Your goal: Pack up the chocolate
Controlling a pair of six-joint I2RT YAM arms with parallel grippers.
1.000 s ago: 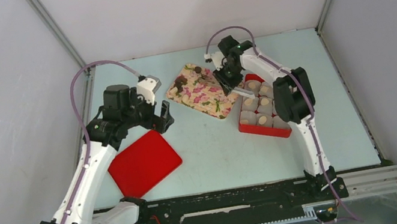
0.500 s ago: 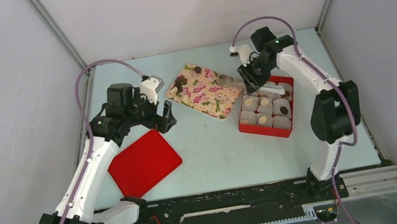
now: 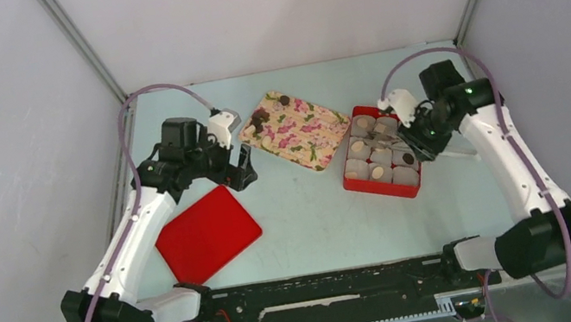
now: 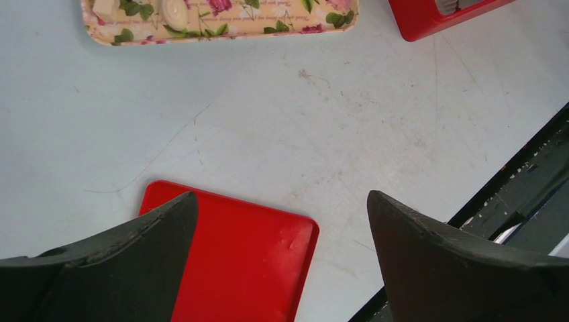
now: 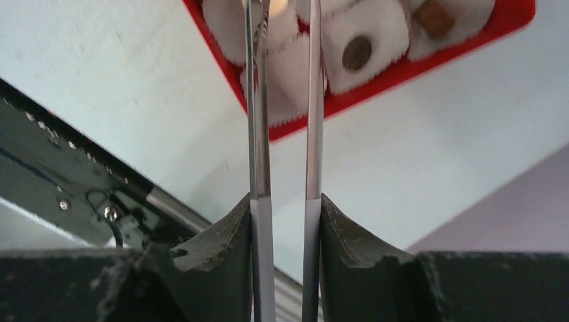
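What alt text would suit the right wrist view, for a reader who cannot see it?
Seen from the right wrist, the jaws are shut on metal tweezers, whose two thin blades reach towards a red box of white paper cups on a pale table. One cup holds a dark round chocolate, another a brown one.

Noted: tongs (image 5: 258, 134) tips over red box (image 3: 378, 187) of paper cups (image 3: 360, 149). Floral tray (image 3: 305, 133) just beyond box from tips; red lid (image 3: 207, 234) well apart.
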